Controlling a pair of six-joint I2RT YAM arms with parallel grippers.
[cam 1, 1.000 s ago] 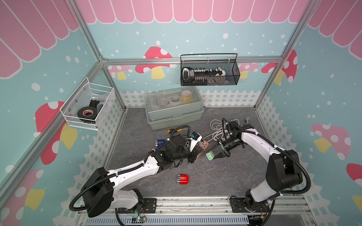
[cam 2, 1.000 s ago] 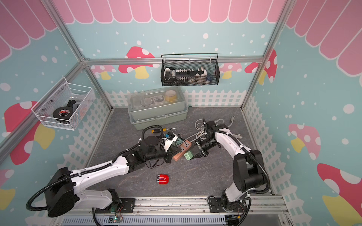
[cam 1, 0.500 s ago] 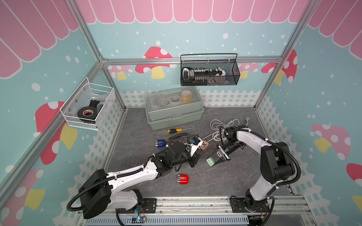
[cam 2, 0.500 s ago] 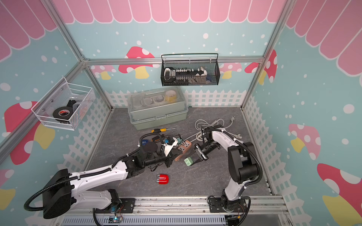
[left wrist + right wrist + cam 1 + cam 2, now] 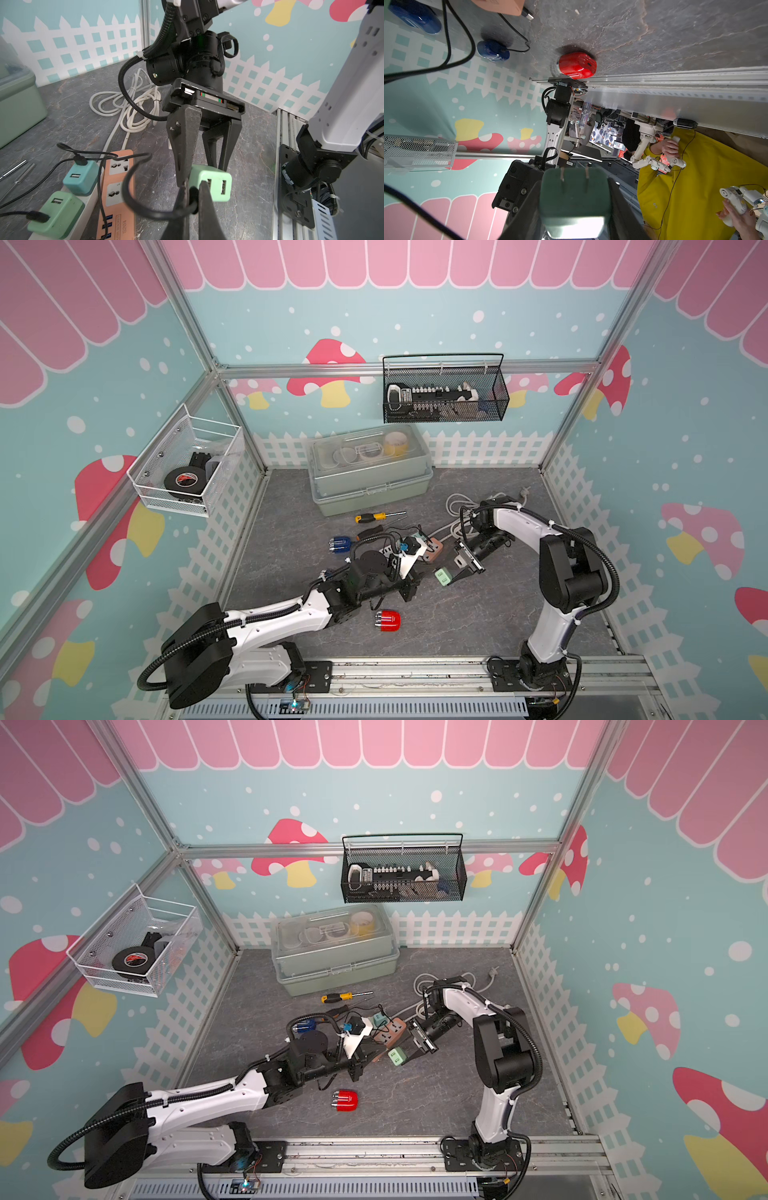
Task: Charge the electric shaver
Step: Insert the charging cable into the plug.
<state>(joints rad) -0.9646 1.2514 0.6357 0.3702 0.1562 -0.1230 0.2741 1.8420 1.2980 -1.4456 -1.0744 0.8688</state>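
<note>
Two grips meet over the middle of the tabletop (image 5: 478, 626). The right gripper (image 5: 454, 575) grasps a mint-green USB wall adapter (image 5: 218, 178) by its flat sides. The left gripper (image 5: 193, 185) is clenched on the plug end of a black cable (image 5: 124, 190), held right against the adapter's port face.

The step in hand looks like mating cable to adapter. The plug is not yet seated, since both slots are still empty. The next move calls for lining the plug square with one of the two slots and pushing straight in while the right arm braces. After that, the adapter's two metal prongs, seen in the right wrist view, need a socket on the salmon power strip (image 5: 116, 180), and the cable's far end needs the shaver.

The red electric shaver (image 5: 388, 620) lies on its side near the front edge, well apart from both grippers, its small charging port empty. It is a glossy, rounded capsule with a chrome band. The adapter is a matte, rounded cube. The cable is thin rubber, looping freely, and the tabletop is grey, veined and slate-like.
</note>
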